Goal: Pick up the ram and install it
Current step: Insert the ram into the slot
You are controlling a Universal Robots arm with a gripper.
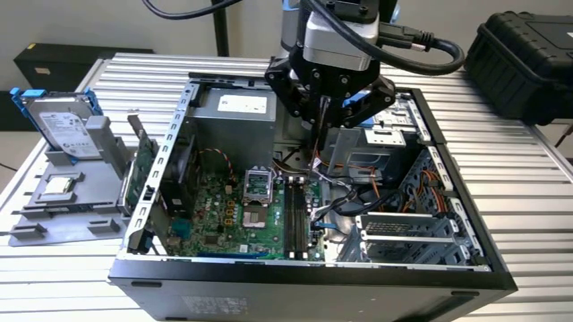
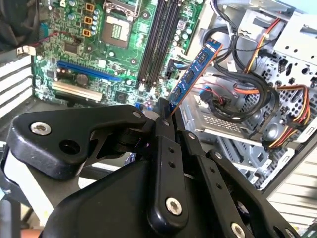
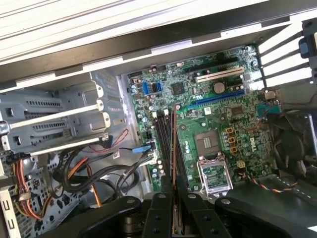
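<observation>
My pincer (image 1: 321,115), clamped tight on the ram (image 2: 194,73), hangs above the memory slots (image 2: 159,37); any tilt could snag it on nearby cables (image 2: 237,92).

In the second wrist view the gripper (image 2: 167,110) is hiding one end of the ram (image 2: 195,73); the exterior view's top edge is cutting off the arm (image 1: 336,33).

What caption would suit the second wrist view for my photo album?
Gripper clamped on one end of the ram, held over the green motherboard and its dark memory slots.
</observation>
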